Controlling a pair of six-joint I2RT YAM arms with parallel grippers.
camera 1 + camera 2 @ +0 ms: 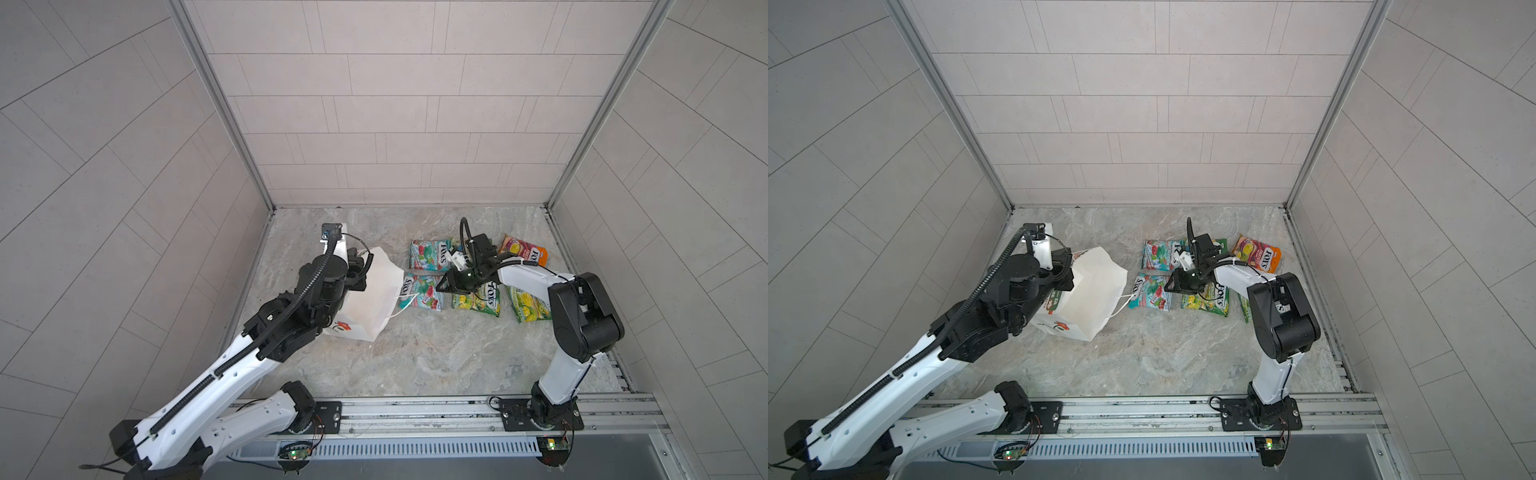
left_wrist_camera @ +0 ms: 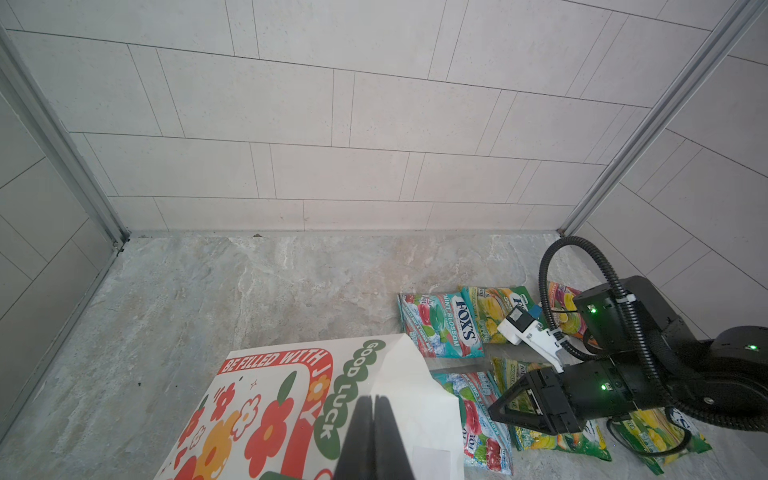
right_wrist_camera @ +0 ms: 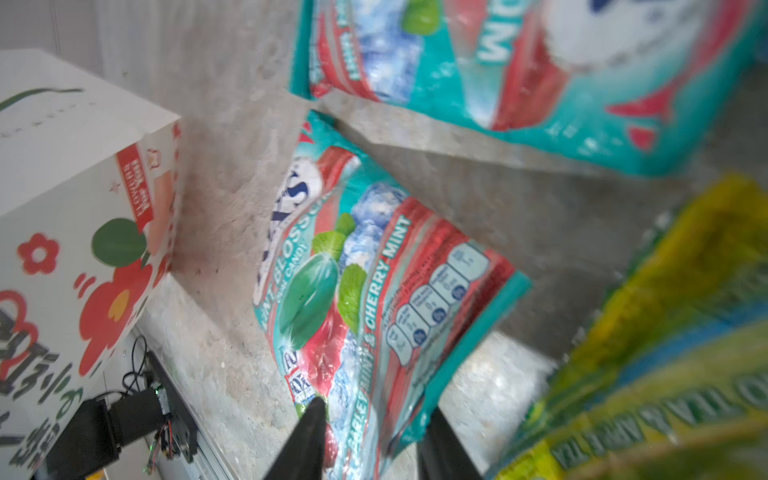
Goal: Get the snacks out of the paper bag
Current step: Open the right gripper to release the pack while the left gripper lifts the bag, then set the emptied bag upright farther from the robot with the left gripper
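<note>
1. Bench [image 1: 415, 357] of grey marbled stone, seen from above, enclosed by pale tiled walls [image 1: 415, 104].
2. A white paper bag [image 1: 376, 291] printed with red flowers sat left of the bench's middle. It was tilted over, with its mouth turned toward the right edge.
3. The left gripper [image 2: 374, 405] met the bag on the side facing the bench's left edge. Its fingers were pressed tightly together, pinching the bag's paper.
4. A white cord handle [image 1: 409, 296] trailed from the bag's mouth onto the end of the near teal-red packet [image 1: 424, 294].
5. All six snacks [image 1: 478, 297] lay flat outside the bag. They were on the right half of the bench, toward the far edge, in two rough rows.
6. The far row held the far teal-red packet [image 1: 430, 255] and the far green-yellow packet [image 2: 490, 309], which the right arm [image 1: 582, 316] largely hid in both top views. The orange-pink packet [image 1: 524, 250] lay closest to the right edge.
7. The near row held the near teal-red packet, the middle green-yellow packet [image 1: 482, 299] and the right green-yellow packet [image 1: 532, 309], partly covered by the right arm.
8. The right gripper [image 3: 376, 409] hung low over the near row. Its fingers were parted a moderate way, straddling one end of the near teal-red packet. Whether they touched the packet could not be told.
</note>
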